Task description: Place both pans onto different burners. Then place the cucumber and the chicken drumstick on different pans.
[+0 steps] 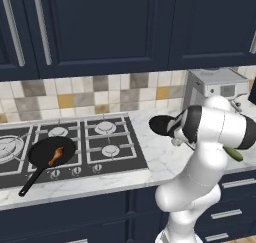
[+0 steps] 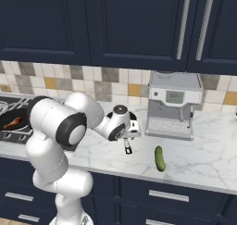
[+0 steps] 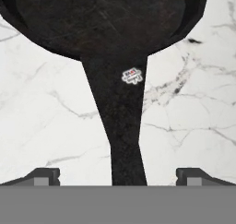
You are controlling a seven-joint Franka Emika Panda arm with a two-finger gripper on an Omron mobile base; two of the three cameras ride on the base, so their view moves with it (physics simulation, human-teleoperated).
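One black pan (image 1: 46, 153) sits on a front burner of the cooktop (image 1: 125, 157), and the orange-brown chicken drumstick (image 1: 56, 156) lies inside it. The second pan (image 3: 106, 20) rests on the marble counter right of the stove, its rim (image 1: 159, 125) showing past my arm. My gripper (image 3: 117, 177) is open just above that pan's handle (image 3: 120, 126), one fingertip on each side and neither touching it. The handle's end (image 2: 127, 148) pokes out below my hand. On the counter farther right lies the green cucumber (image 2: 159, 158), apart from both pans.
Free burners (image 1: 105, 127) lie behind and right of the loaded pan. A silver coffee machine (image 2: 173, 103) stands at the back of the counter near the cucumber. Dark cabinets hang above. The counter's front edge is close to the handle's end.
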